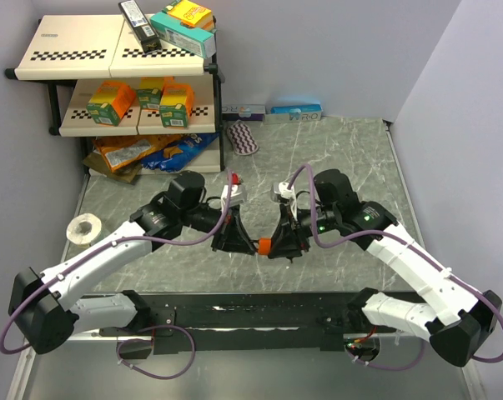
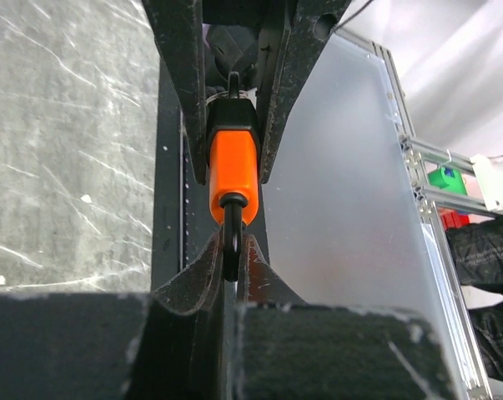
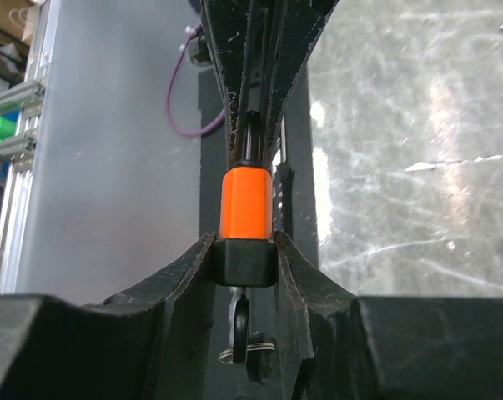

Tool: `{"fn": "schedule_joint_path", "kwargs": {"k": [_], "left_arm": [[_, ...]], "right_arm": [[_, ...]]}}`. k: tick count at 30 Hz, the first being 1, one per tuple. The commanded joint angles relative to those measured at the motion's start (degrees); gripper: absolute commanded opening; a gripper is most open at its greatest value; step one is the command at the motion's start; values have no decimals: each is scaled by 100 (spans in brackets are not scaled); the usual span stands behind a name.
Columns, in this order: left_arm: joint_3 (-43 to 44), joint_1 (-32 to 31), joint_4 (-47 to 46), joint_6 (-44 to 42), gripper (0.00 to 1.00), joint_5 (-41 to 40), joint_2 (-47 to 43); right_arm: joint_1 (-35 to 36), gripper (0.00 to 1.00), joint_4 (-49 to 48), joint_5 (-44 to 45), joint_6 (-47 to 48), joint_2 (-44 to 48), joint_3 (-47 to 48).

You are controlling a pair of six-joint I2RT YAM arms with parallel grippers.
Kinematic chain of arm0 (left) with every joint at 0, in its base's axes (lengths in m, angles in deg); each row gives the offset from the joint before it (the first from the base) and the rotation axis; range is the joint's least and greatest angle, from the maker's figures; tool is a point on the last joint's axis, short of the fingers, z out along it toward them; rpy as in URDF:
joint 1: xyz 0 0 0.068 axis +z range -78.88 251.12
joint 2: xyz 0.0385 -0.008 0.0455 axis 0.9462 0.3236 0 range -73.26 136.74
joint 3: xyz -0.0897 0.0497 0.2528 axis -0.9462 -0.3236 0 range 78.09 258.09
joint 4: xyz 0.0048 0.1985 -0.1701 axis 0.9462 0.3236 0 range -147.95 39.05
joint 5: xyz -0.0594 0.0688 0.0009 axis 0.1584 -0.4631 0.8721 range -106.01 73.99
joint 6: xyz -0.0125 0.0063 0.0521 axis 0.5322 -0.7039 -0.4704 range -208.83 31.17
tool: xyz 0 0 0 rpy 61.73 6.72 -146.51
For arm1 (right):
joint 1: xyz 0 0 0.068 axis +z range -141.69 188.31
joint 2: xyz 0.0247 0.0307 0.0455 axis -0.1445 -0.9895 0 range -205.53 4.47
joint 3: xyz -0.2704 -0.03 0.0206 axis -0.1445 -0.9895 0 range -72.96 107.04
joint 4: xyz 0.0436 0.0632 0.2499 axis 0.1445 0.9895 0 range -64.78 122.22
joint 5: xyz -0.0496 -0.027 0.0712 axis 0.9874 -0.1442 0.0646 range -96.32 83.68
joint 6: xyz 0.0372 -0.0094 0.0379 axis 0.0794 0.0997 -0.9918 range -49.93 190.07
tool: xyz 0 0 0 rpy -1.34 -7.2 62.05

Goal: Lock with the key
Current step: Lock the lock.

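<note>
Grey marble table (image 1: 351, 158), white walls; shelf (image 1: 109, 58) at 11 o'clock. Orange padlock (image 1: 265, 246): left gripper (image 2: 231, 265), at its 9 o'clock, pinches the shackle (image 2: 231, 233); right gripper (image 3: 245, 262), 3 o'clock, clamps the body.

table (image 1: 343, 150): grey marbled | tape roll (image 1: 85, 227) left | shelf rack (image 1: 67, 46) far-left | patterned pouch (image 1: 242, 138) beside it

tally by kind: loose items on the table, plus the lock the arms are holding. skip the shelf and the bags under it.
orange padlock: 1
tape roll: 1
patterned pouch: 1
flat boxes by the back wall: 2
Total: 5
</note>
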State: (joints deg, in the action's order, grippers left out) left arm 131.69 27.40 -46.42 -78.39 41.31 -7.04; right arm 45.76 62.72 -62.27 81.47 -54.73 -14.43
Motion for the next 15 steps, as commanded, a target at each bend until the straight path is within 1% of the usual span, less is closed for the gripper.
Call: {"fn": "schedule_joint_path", "kwargs": {"k": [1, 2, 3, 4, 6, 9, 10, 12, 13, 15], "left_arm": [[28, 354, -1216, -24, 1, 112, -196], [19, 460, -1171, -94, 1, 156, -232], [18, 557, -962, -173, 1, 235, -302], [18, 723, -725, -313, 1, 262, -328], [71, 882, -460, -498, 1, 411, -372], [167, 1103, -55, -849, 1, 499, -390], [177, 1138, 15, -981, 1, 491, -390], [185, 1138, 130, -982, 1, 499, -399], [177, 1138, 122, -1130, 1, 534, -382], [177, 1138, 78, -1079, 1, 570, -346]], "right_arm": [[-53, 11, -1201, -312, 108, 13, 151], [-263, 17, -1131, -329, 134, 40, 142], [-369, 35, -1043, -364, 152, 49, 125], [-492, 44, -947, -391, 152, 58, 98], [-895, 55, -894, -435, 134, 102, 72], [-1274, 57, -586, -540, 397, 75, 141], [-1319, 57, -420, -567, 546, 67, 159], [-1372, 57, -340, -549, 653, 58, 186], [-1372, 57, -331, -549, 697, 58, 195], [-1372, 56, -427, -610, 662, 40, 168]]}}
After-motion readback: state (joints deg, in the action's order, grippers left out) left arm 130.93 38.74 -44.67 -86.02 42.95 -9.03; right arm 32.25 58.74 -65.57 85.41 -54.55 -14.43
